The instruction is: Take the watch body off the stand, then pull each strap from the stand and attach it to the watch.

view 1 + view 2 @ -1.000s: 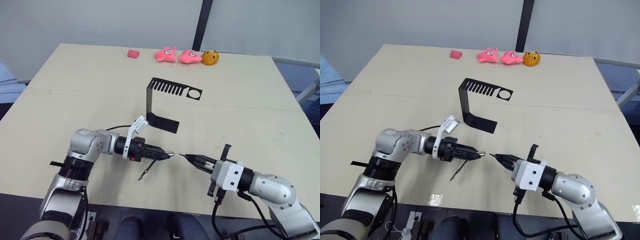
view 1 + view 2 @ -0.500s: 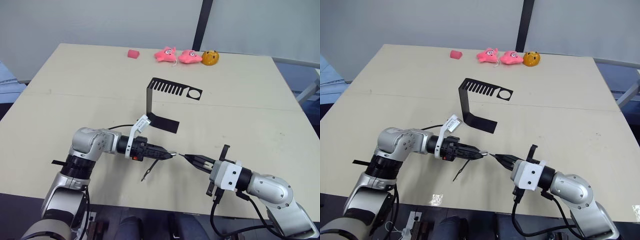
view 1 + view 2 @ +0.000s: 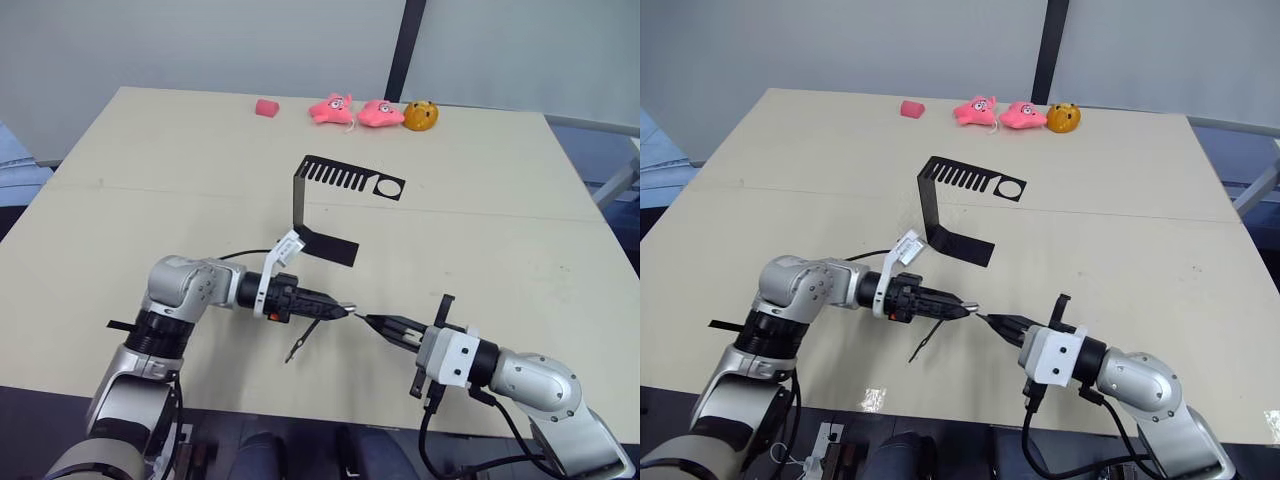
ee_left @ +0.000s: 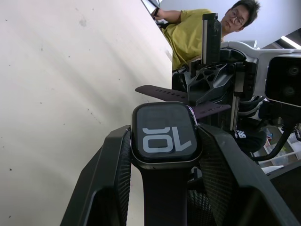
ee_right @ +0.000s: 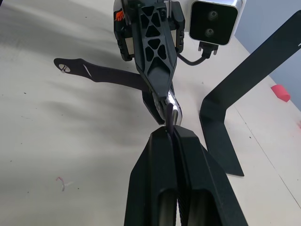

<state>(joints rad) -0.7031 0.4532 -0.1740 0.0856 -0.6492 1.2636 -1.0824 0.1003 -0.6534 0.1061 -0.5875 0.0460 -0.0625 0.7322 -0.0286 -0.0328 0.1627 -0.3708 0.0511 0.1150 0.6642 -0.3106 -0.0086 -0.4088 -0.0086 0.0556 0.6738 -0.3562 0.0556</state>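
Left tool (image 3: 338, 311) clamps watch body (image 4: 165, 135), one strap (image 3: 303, 338) hanging from it. Right tool (image 3: 372, 322) pinches second strap (image 4: 160, 92) edge-on against the case. Stand (image 3: 325, 205) empty on worktop (image 3: 480, 200) behind.

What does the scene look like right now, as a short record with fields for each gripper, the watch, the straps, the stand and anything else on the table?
left gripper: shut on the watch, held above the table
right gripper: shut on a strap, its end right at the watch
attached strap: hangs from the watch toward the table
stand: upright mid-table, nothing hanging on it
far edge: red block, two pink toys, orange toy
person: in yellow, seen in the left wrist view
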